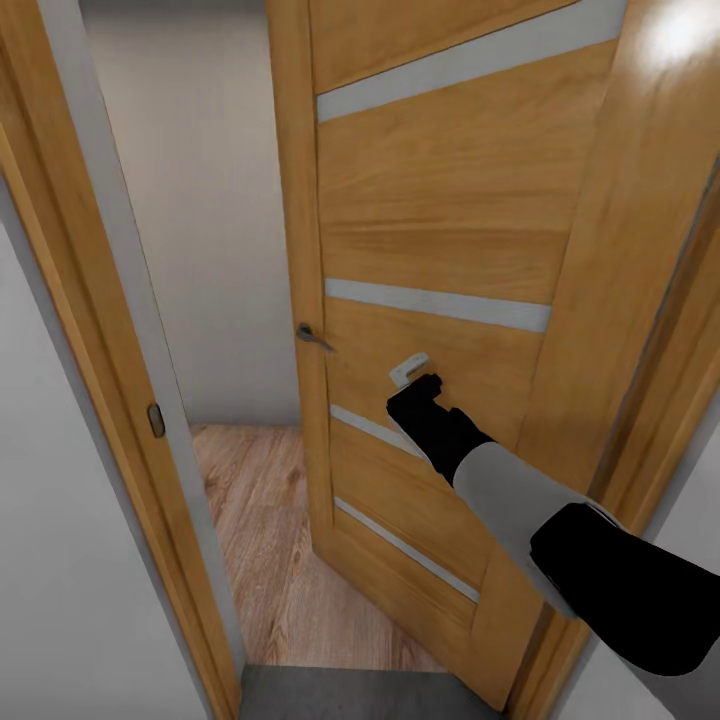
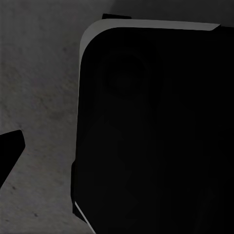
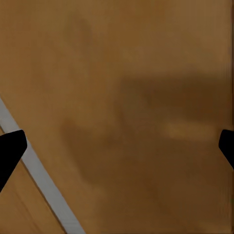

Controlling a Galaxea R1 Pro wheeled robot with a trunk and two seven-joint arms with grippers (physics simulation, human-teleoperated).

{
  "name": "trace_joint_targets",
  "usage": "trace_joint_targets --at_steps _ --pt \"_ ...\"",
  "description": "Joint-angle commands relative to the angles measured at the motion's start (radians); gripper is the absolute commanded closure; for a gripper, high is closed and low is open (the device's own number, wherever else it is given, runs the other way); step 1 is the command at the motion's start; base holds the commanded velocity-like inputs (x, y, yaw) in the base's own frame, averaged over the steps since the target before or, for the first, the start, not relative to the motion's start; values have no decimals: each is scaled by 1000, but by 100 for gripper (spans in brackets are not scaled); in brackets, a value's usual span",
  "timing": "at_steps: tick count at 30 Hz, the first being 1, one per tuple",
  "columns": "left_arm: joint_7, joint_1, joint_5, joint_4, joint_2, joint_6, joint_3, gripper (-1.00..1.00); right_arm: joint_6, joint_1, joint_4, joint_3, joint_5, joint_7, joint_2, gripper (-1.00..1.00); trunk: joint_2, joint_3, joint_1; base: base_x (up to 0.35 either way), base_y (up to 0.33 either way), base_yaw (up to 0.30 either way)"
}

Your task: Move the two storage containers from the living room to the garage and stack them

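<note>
The right gripper (image 1: 412, 372), fingers spread, is held short of the honey-wood door (image 1: 440, 220) at centre frame; light plank floor (image 1: 265, 520) beyond, lower left.

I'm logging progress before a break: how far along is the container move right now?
Nothing looks done: no container shows. In hand: the right gripper, fingers spread wide in its wrist view, is short of the wooden door, which stands partly open onto a room with a light plank floor. The left wrist view looks down at grey concrete. Fetching, carrying and stacking both containers apparently remain.
</note>
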Motion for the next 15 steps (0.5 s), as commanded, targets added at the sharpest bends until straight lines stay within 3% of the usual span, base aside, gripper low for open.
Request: trace_joint_targets --at_steps 1,7,8,11,15 --pt "0 0 10 -1 0 -2 0 -100 18 -2 -5 4 21 -12 0 -100 0 -1 0 0 0 0" --pt "0 0 10 -1 0 -2 0 -100 81 -2 -133 3 13 -6 0 -100 0 -1 0 0 0 0" --pt "0 0 9 -1 1 -2 -1 -100 163 -1 -256 1 -26 -2 0 -100 0 -1 0 0 0 0" --pt "0 0 9 -1 1 -2 -1 -100 217 0 -341 0 -81 0 0 -100 0 -1 0 0 0 0" --pt "0 0 9 -1 0 -2 -1 -100 237 0 -368 -2 -103 1 0 -100 0 -1 0 0 0 0"
